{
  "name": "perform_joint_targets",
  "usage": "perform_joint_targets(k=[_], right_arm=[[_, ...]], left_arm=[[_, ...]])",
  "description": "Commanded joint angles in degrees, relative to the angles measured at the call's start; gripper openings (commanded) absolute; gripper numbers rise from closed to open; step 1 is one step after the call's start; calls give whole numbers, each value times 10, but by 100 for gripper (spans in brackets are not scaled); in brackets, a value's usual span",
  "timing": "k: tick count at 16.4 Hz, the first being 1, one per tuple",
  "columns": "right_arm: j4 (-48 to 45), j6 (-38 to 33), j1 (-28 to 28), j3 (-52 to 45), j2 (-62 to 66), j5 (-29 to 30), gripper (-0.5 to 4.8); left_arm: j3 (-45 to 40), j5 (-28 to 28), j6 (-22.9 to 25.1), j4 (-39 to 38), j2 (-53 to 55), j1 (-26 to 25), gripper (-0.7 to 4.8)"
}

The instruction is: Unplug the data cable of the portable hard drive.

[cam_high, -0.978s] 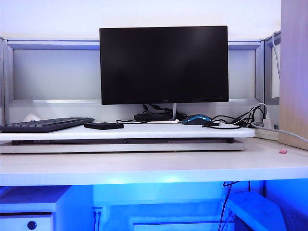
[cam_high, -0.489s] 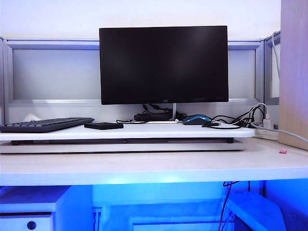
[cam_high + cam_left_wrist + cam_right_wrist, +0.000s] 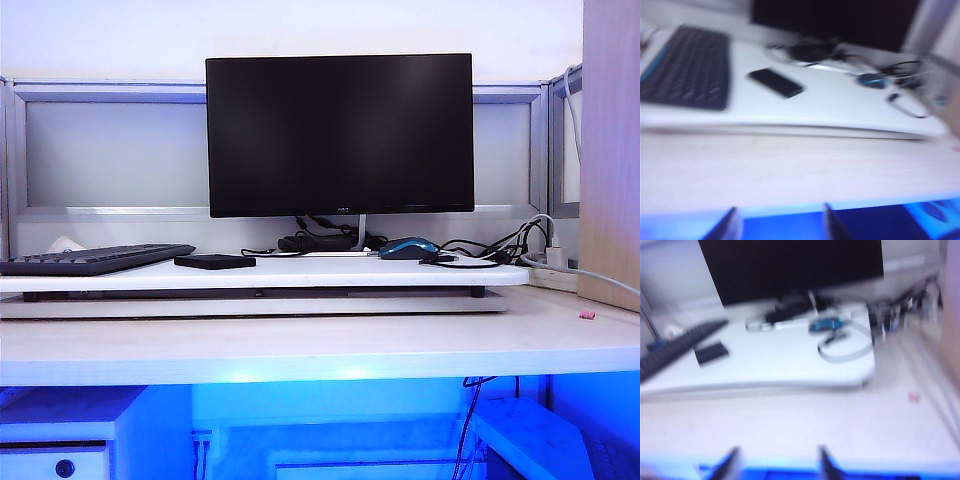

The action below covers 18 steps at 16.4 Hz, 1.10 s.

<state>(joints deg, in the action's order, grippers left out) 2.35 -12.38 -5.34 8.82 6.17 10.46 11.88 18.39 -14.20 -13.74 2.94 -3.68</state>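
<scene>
Item: small flat black rectangular portable hard drive, lying flat on the white raised platform of the pale table, just right of the long black keyboard and apart from it. Also seen in the left wrist view and the right wrist view, blurred in both.

Item: thin black data cable, lying loose in a loop at the right end of the platform near the rounded blue-and-black mouse, well apart from the drive. Loop visible in the right wrist view; whether any cord joins the drive cannot be told.

Item: black flat-screen monitor, upright at the back of the platform, with a bundle of black cables at its foot.

Item: left claw, low at the near table edge, two fingertips showing, set apart, nothing between them.

Item: right claw, likewise at the near edge, fingertips apart, holding nothing.

Neither claw appears in the exterior view.

Item: small pink object on the table, far right.
</scene>
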Motion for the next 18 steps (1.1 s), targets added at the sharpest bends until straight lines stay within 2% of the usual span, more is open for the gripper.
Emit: perform_joint_targets(k=[1,2,3,6,8,10,15,18], right_arm=[[-10,-14,0,-28,0,-6,63],[-10,-13,0,-36,0,-13,29],[-10,-11,0,-44,0,-26,3],[-26,-9,0,-66,0,-63,-5],[-42,5,0,-84,-1,-81,-5],[-16,44,0,-84,-1,-110,-5],[56,49,0,-84,0,-122,-5],[50,49,0,-84,0,-120,-5]], left_arm=[[-26,-33,-38,10,0,0,68],[-32,-33,-38,10,0,0,10],[-38,-30,-38,12,0,0,-6],[-56,-27,-5,38,0,0,-6],[-72,-27,45,47,0,0,-6],[-100,-26,81,48,0,0,-6],[-115,-57,104,43,4,0,-6],[-115,-57,106,43,7,0,-6]])
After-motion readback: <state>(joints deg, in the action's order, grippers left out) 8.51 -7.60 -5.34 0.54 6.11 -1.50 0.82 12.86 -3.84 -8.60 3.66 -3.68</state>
